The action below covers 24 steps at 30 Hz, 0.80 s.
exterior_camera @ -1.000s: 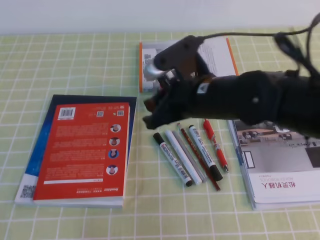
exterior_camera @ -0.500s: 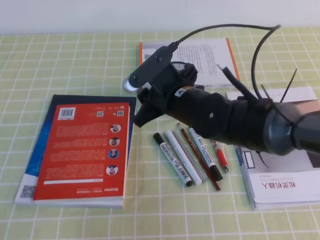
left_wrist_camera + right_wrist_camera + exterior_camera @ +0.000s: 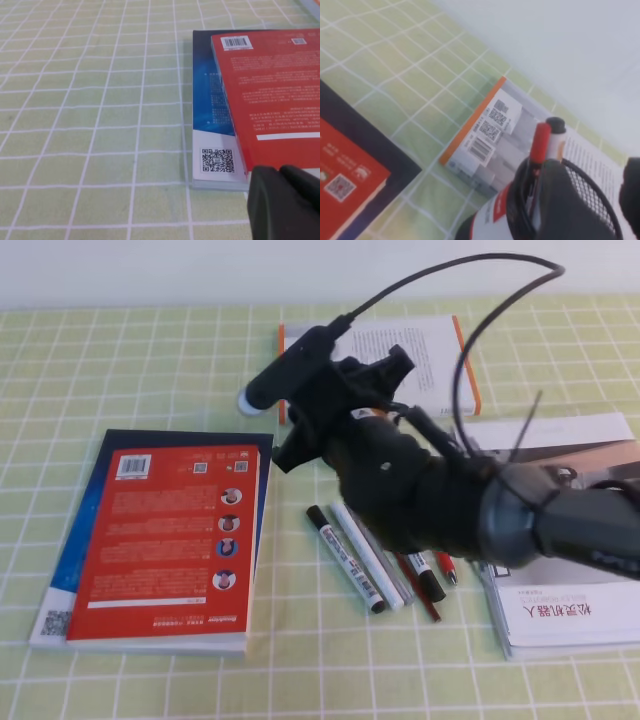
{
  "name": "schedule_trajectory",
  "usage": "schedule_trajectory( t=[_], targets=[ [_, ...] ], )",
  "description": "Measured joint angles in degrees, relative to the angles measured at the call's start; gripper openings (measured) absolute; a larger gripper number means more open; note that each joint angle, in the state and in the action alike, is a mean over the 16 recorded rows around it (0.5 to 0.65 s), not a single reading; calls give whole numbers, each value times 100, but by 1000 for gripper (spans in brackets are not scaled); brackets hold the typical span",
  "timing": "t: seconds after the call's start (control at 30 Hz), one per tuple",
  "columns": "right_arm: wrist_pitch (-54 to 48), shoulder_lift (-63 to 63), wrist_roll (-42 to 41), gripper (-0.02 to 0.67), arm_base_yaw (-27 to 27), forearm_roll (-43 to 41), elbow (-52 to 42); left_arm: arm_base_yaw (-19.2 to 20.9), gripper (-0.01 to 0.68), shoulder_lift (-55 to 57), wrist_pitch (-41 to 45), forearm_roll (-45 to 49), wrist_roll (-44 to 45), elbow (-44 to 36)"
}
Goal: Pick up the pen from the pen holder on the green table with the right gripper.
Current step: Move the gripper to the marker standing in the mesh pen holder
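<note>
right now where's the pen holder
In the right wrist view the pen holder sits at bottom right, by the orange-edged book, right gripper fingers straddling its rim; the arm hides it from the high view.

place: office desk | evidence: books, markers, checked cloth

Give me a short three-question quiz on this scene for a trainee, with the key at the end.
1. True or false: the pen stands in the pen holder.
2. What does the red book lie on? A) a blue book B) a plate C) a tray
3. Fill in: seen from its wrist camera, the right gripper is ___ (open or shut).

Key: 1 true; 2 A; 3 open.
</note>
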State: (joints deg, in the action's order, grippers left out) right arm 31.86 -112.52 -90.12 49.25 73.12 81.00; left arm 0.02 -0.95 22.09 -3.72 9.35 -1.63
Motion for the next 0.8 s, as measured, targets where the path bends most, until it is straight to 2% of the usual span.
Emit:
schedule_trajectory(
  t=[0.37, 0.8],
  targets=[
    [582, -706, -1488, 229, 224, 1453, 1046, 0, -5, 0, 0, 0, 0, 0],
    [829, -1146, -1758, 229, 101, 1991, 1612, 0, -5, 0, 0, 0, 0, 0]
  ],
)
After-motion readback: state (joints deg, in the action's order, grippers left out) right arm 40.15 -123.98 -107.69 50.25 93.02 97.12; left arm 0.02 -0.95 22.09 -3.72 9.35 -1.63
